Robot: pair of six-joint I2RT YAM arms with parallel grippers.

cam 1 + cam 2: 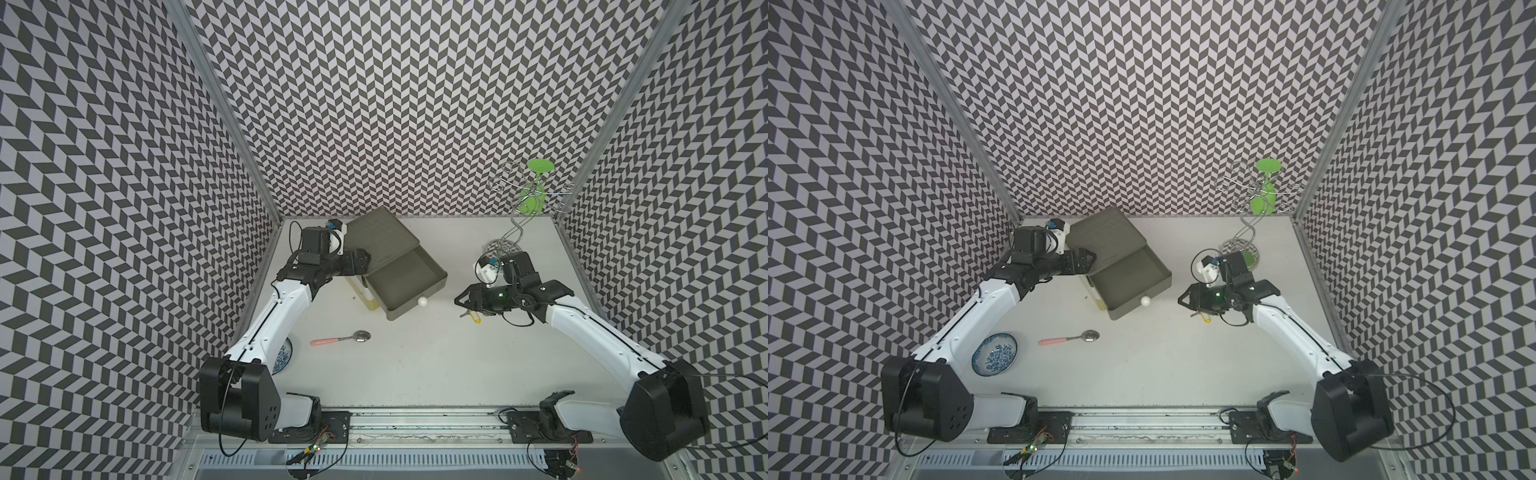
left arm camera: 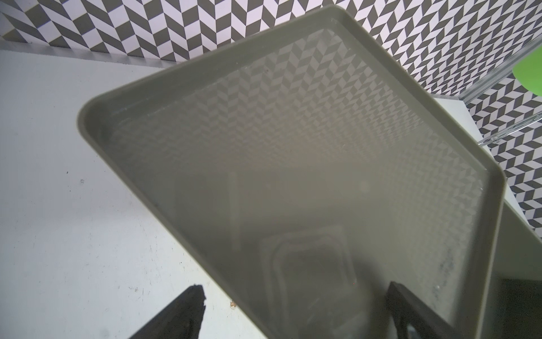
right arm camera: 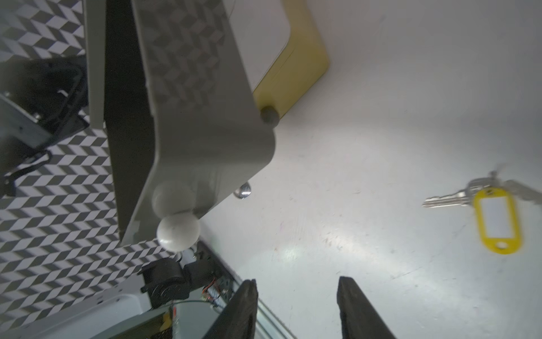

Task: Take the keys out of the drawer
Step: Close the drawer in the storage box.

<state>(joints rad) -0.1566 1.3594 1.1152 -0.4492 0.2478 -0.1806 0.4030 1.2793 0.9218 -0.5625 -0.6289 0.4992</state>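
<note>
Pink-handled metal spoon [image 1: 340, 337] nearest on white table [image 1: 415, 374], not task. Next, silver keys on yellow oblong plastic tag [image 3: 495, 217]: flat on table, outside the drawer, just beside right gripper [image 3: 296, 284], claw spread, nothing in it. Grey plastic drawer [image 1: 405, 307] pulled out, looks empty. Left gripper [image 1: 365, 257] spread across the edge of the grey cabinet top [image 1: 378, 237]. Likely drop-off step. Next: right arm lifts clear, checks the drawer's hidden back.

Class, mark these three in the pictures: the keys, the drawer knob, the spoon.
keys [image 3: 495, 218]: right wrist view, on the yellow tag's label.
drawer knob [image 3: 178, 232]: right wrist view, on the white ball.
spoon [image 1: 341, 339]: in a top view, where pink handle meets metal.
</note>
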